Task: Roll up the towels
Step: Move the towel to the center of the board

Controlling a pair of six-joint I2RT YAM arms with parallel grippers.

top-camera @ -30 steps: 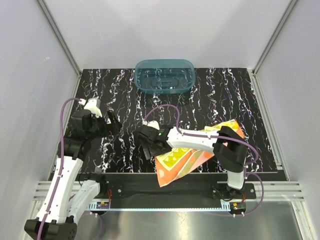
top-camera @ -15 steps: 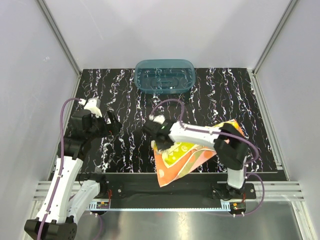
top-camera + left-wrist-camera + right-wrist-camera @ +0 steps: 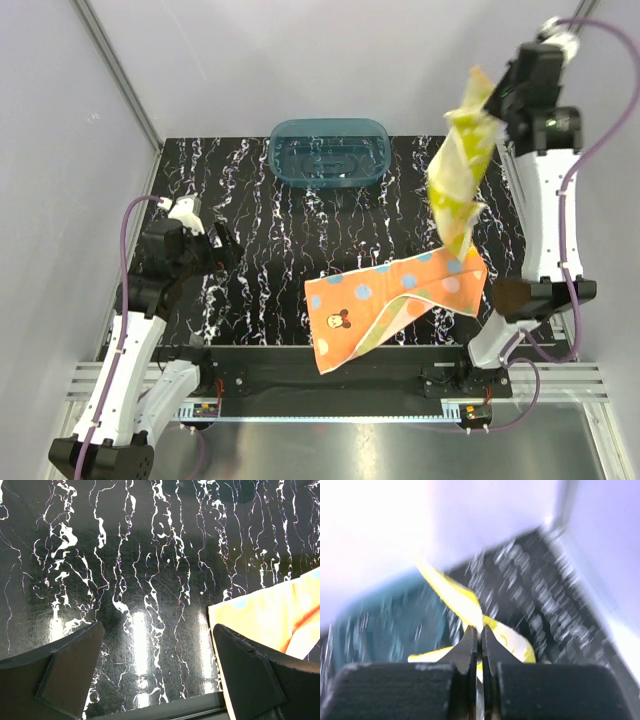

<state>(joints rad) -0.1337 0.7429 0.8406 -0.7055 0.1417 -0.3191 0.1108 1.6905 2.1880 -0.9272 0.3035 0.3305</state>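
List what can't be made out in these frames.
- Right wrist view: motion blur; past the right gripper, the yellow towel and teal tub are smears, pattern unreadable.
- Top view: yellow towel's hanging tip overlaps the dotted towel; touching or not, cannot tell.
- Left wrist view: dotted towel cut off by the right edge and the left gripper's finger.

We see a black desk [image 3: 250, 200] veined with white marbling, glossy enough to carry bright reflections [image 3: 137, 635] of overhead light. Plain pale grey walls [image 3: 60, 120] enclose it on three sides, with aluminium posts [image 3: 118, 70] at the back corners and a brushed metal sheet [image 3: 350, 445] in front.
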